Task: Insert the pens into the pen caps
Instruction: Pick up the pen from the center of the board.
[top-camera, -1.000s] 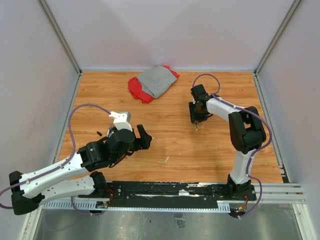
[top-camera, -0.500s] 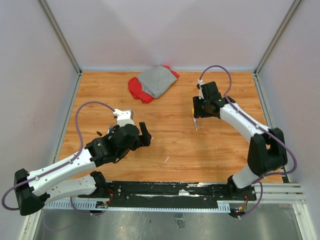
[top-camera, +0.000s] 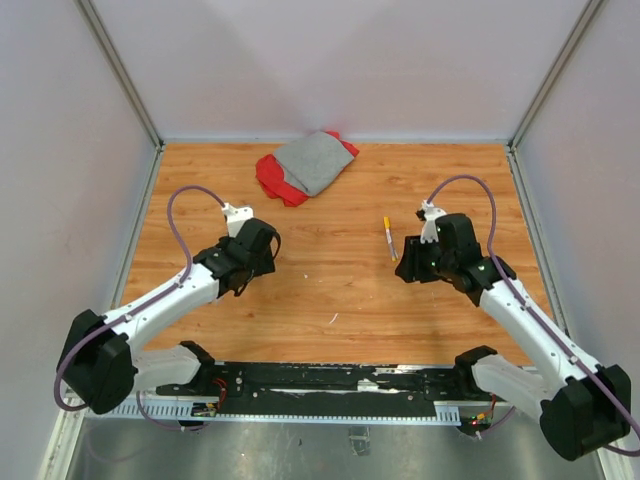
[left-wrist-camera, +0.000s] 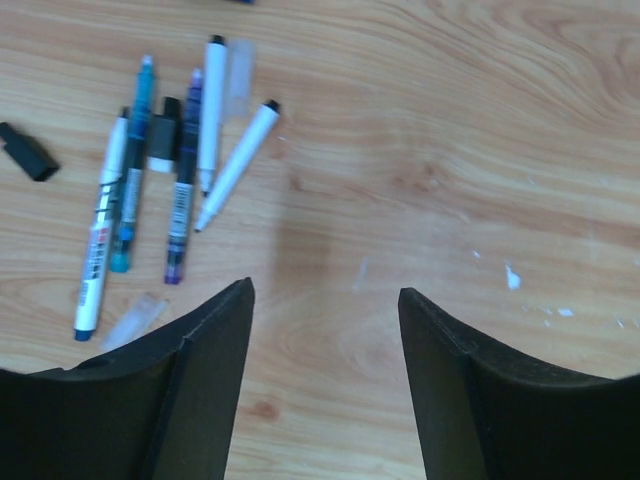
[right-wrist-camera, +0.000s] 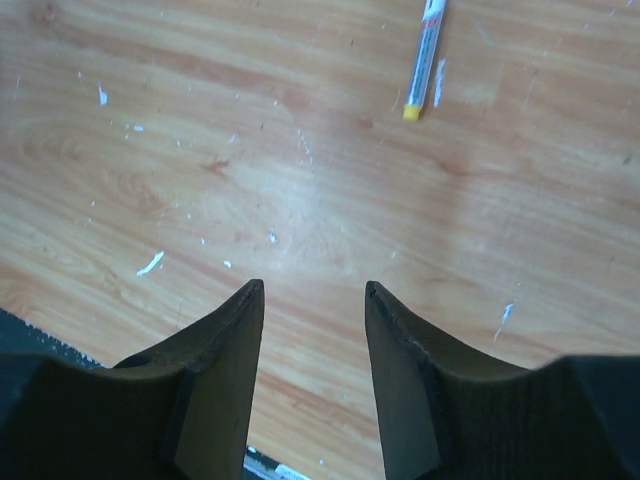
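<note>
left arm (top-camera: 170, 295) stretches over the worktop's (top-camera: 330, 200) left side, right arm (top-camera: 520, 310) over its right. left jaws and right jaws stand part-open, empty. only the left wrist view shows clustered pens (left-wrist-camera: 185, 175) and a cap (left-wrist-camera: 27, 152); a yellow-tipped pen (right-wrist-camera: 425, 55) lies beyond the right jaws.

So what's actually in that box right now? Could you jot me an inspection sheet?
Surface: wooden table, flecked with white scraps.
Job's things: pens bunched together, a black cap beside them; a yellow-ended pen lying alone.
Clutter: red and grey cloth at the far edge.
Grippers: left gripper and right gripper open, holding nothing.
Cables: a purple cable loops off each arm.
Surroundings: white walls, metal frame.
</note>
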